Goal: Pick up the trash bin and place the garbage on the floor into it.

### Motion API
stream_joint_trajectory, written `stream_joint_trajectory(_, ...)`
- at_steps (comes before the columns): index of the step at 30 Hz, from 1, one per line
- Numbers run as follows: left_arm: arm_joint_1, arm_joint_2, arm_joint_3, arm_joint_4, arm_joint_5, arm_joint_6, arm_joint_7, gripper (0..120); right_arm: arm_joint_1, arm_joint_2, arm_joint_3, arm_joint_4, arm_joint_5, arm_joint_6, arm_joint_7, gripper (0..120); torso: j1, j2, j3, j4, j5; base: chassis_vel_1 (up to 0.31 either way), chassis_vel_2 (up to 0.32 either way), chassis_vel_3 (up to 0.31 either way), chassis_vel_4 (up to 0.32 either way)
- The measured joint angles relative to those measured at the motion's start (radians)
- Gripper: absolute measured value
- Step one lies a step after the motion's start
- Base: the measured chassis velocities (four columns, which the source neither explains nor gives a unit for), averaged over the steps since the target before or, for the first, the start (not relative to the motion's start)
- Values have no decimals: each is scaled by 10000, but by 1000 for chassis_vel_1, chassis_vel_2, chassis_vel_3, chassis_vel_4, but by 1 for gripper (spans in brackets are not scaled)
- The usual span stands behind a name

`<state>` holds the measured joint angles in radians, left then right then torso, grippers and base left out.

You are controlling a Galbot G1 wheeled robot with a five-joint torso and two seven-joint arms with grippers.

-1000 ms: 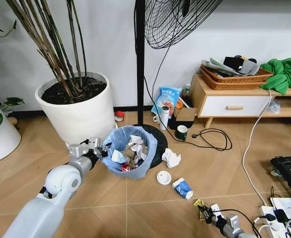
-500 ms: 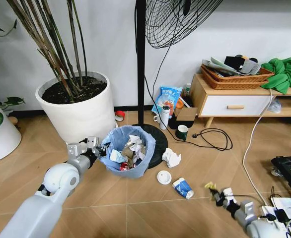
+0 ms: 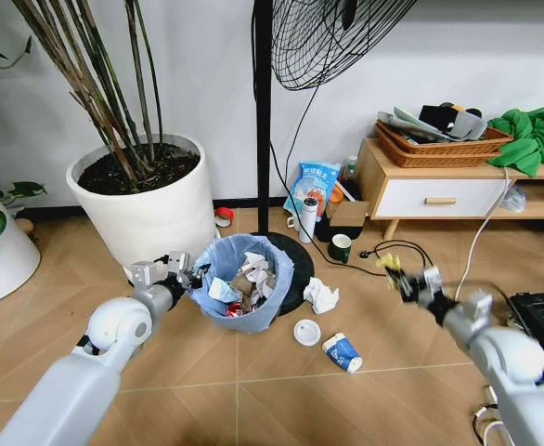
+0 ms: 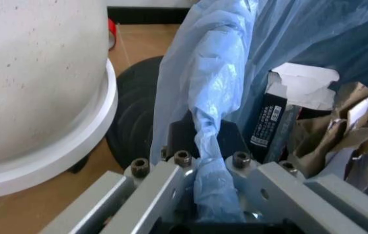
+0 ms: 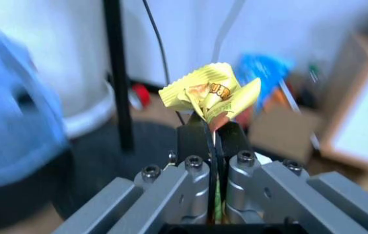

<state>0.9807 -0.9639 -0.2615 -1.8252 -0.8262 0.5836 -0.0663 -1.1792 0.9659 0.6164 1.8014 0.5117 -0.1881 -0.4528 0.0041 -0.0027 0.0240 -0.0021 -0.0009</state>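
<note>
The trash bin (image 3: 242,286), dark with a crinkly light blue bag, sits tilted off the floor (image 3: 281,390) and holds paper and wrappers. My left gripper (image 3: 190,277) is shut on its rim and bag (image 4: 205,146). Raised to the right of the bin, my right gripper (image 3: 397,271) is shut on a yellow scrap (image 5: 209,92) of garbage. More garbage lies on the floor: crumpled white paper (image 3: 320,295), a small white cup (image 3: 306,332) lid and a blue-white carton (image 3: 343,353).
A big white plant pot (image 3: 147,200) stands just left of the bin. The fan's pole (image 3: 263,111) and round base are behind it. A wooden cabinet (image 3: 448,190), cables (image 3: 397,260), a mug and bags sit at the right.
My right arm has risen from the lower right and swung up toward the bin, carrying the yellow scrap. The left gripper and bin have barely moved.
</note>
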Motion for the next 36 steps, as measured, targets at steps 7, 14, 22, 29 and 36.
stream_joint_trajectory(7, -676, 151, 531, 255, -482, 162, -124, 0, 1452, -430, -764, 738, 1236, -878, 154, 0, 0, 1, 0, 0, 1, 0, 0, 0, 0)
stream_joint_trajectory(14, -1260, 37, 1065, 567, -683, 222, -274, 0, 2569, -681, -1725, 910, 2262, -1366, 147, 0, 0, 1, 0, -4, -1, 0, 0, 0, 0)
stream_joint_trajectory(22, -1510, 9, 1239, 698, -732, 233, -367, 0, 4587, -684, -4294, 1015, 3084, -1734, 408, 0, 0, 2, 0, 0, -3, 0, 0, 0, 0)
stream_joint_trajectory(29, -1646, -35, 1270, 716, -835, 255, -501, 0, 5822, -156, -6325, 268, 2777, -1781, 502, 0, 1, 1, 0, 0, 0, 0, 0, 0, 0)
stream_joint_trajectory(36, -1630, -21, 1213, 716, -866, 269, -535, 0, 6011, 142, -7089, -182, 2190, -1833, 571, 0, 0, 1, -1, -2, -1, 0, 0, 0, 0)
